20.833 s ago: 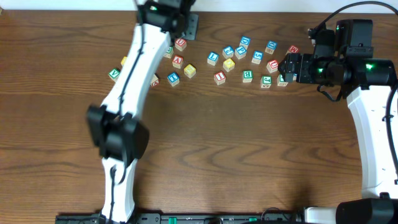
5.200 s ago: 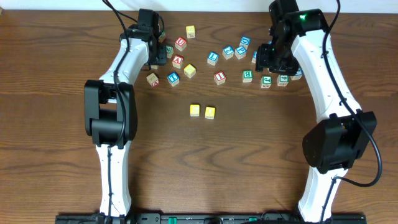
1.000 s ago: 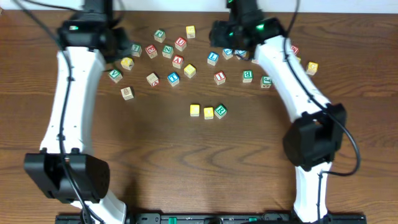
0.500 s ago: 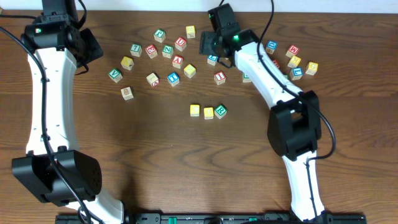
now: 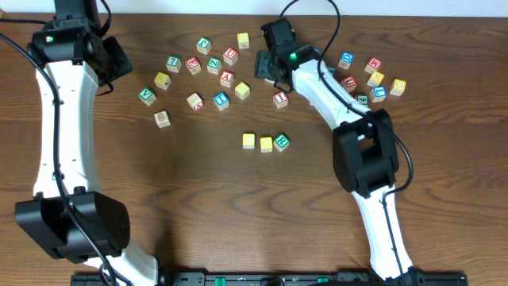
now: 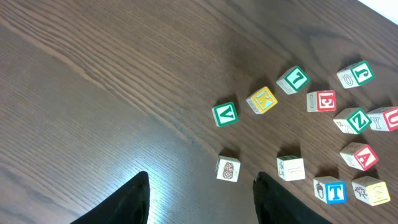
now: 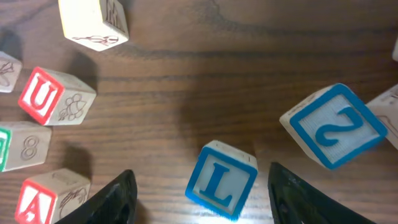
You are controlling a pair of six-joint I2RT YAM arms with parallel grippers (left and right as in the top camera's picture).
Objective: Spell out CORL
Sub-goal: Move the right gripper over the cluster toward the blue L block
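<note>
Three of the four stand in a row at mid-table: two yellow cubes (image 5: 249, 141) side by side with a small gap between them, with the R cube (image 5: 281, 141) (white, green letter) against the right-hand one. The L cube (image 7: 221, 180), white with a blue letter, is not in the row. It lies beyond it, toward the far edge of the table (image 5: 238, 214), in the loose scatter of letter cubes.

In the right wrist view the L cube sits flat on the wood between the two fingers of the right gripper (image 7: 200, 186), with bare wood on either side. The jaws are spread wider than the cube and have hold of nothing. From overhead, this gripper hangs over the scatter just beyond the row and hides the L cube.

In the same patch beyond the row are a blue 2 cube (image 7: 329, 124), turned askew, and a red U cube (image 7: 46, 96) and a red A cube (image 7: 46, 193), both on the opposite side of the wrist view from the 2 cube.

The left gripper (image 5: 111, 59) is well off to the far left of the row, above the left end of the scatter. Its fingers (image 6: 134, 199) are parted about halfway, with nothing between them, so it is empty. Under it on the wood lie a green V cube (image 6: 224, 114) and a yellow K cube (image 6: 262, 99) — near each other, not touching
</note>
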